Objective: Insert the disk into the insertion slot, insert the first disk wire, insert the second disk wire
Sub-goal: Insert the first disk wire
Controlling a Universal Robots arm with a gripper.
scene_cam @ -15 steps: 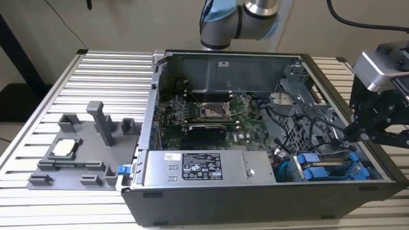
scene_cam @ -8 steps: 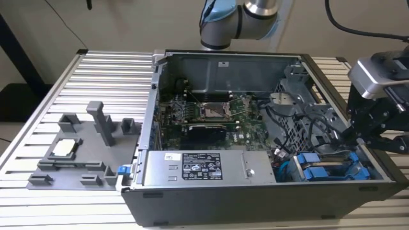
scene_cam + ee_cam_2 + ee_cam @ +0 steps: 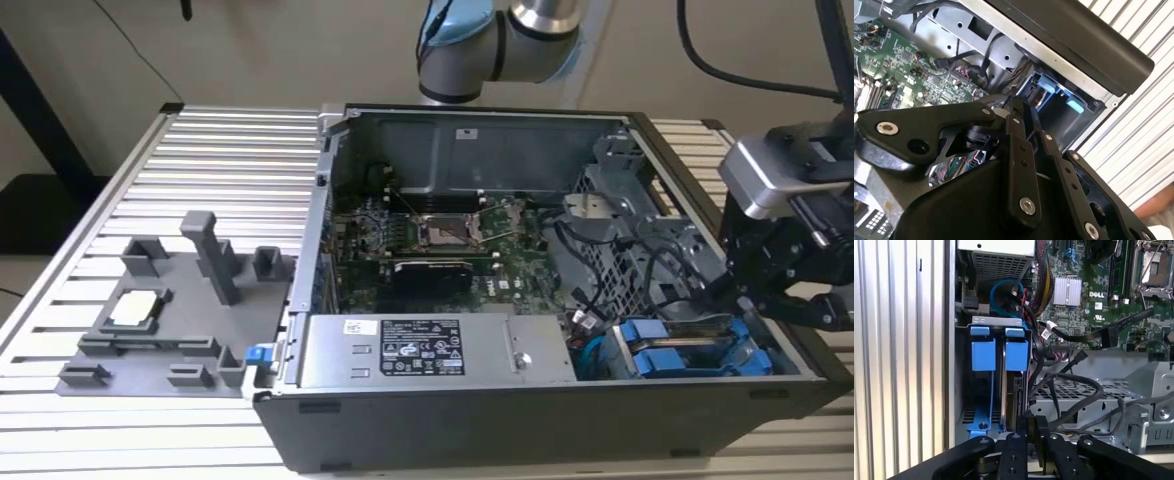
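End effector [image 3: 1032, 426] just beside disk [image 3: 1016, 355]

1. Disk [image 3: 1016, 354]: in the first wrist view I see it standing on edge, with its bright blue carrier tab facing outward and its dark body running back behind the tab.
2. Insertion slot [image 3: 996, 320]: a dark grey sheet-metal bay in the case corner. The disk sits inside it.

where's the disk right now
In the exterior view the disk sits inside the case, in its near corner on the exterior view's right, between the grey box and the tool.
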